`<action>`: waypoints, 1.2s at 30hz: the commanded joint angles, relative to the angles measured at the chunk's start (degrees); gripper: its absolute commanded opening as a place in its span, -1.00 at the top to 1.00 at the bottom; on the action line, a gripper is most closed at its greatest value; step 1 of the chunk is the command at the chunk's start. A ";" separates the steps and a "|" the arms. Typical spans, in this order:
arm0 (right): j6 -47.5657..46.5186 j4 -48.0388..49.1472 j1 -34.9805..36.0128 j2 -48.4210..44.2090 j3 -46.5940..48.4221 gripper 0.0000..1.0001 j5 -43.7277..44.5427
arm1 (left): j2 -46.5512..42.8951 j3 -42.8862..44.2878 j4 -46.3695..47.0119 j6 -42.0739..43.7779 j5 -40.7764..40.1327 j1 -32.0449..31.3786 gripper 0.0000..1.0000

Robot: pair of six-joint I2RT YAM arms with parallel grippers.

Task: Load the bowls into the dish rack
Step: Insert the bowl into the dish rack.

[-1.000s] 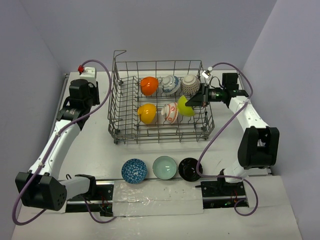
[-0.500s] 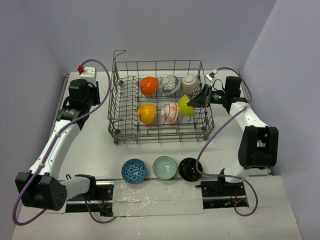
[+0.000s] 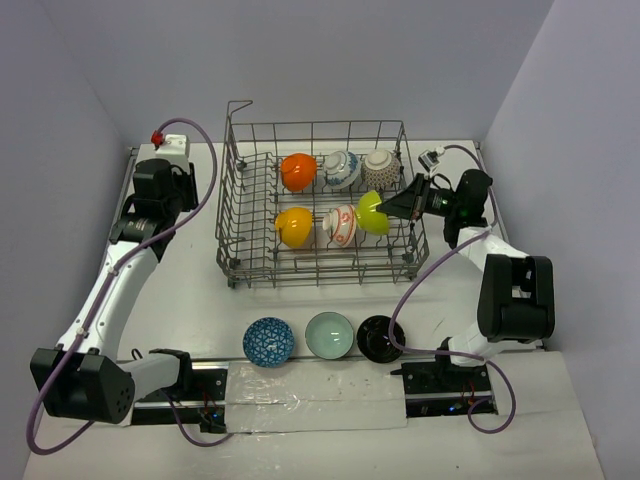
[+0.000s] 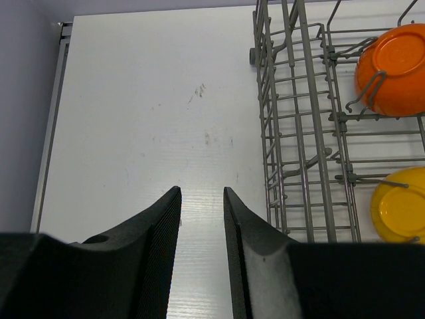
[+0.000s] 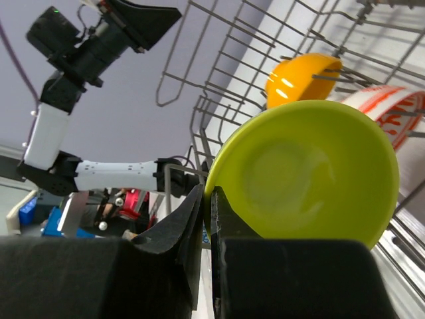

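Note:
The grey wire dish rack (image 3: 238,268) stands mid-table with several bowls on edge between its tines: orange (image 3: 297,171), blue-and-white (image 3: 341,169), white-patterned (image 3: 380,168), yellow (image 3: 293,226) and red-and-white (image 3: 340,224). My right gripper (image 3: 388,208) reaches in over the rack's right side, shut on the rim of the lime green bowl (image 3: 371,212). In the right wrist view that lime bowl (image 5: 312,173) is pinched at the right gripper (image 5: 207,196). My left gripper (image 4: 201,193) hangs open over bare table left of the rack (image 4: 292,133), holding nothing.
Three bowls sit in a row near the front edge: blue-patterned (image 3: 268,341), pale teal (image 3: 329,334) and glossy black (image 3: 379,338). A raised wire loop (image 3: 238,108) stands at the rack's far-left corner. Purple cables arc beside both arms.
The right wrist has turned a little about the lime bowl, which stays at the rack's right side. The left arm has barely moved.

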 commanded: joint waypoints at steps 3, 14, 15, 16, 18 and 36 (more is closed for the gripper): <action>11.21 17.28 -0.26 -0.78 -0.79 1.00 -0.95 | -1.13 0.49 0.55 -1.71 2.29 1.09 0.25; 10.24 17.37 -1.05 0.88 -1.50 1.00 -0.24 | -1.74 -0.30 0.73 -1.54 3.26 1.61 0.24; 10.24 17.37 -1.05 1.15 -1.41 1.00 -0.24 | -1.83 -0.30 0.73 -1.54 3.35 1.62 0.24; 10.07 17.37 -1.14 1.33 -1.50 1.00 -0.16 | -1.92 -0.56 0.81 -1.62 3.44 1.70 0.24; 9.98 17.45 -1.14 2.03 -1.50 1.00 -0.16 | -2.09 -0.74 0.90 -1.62 3.79 1.79 0.24; 22.36 35.29 -1.14 10.12 -0.80 1.00 0.02 | -1.92 -0.91 0.64 -1.80 4.93 2.58 0.24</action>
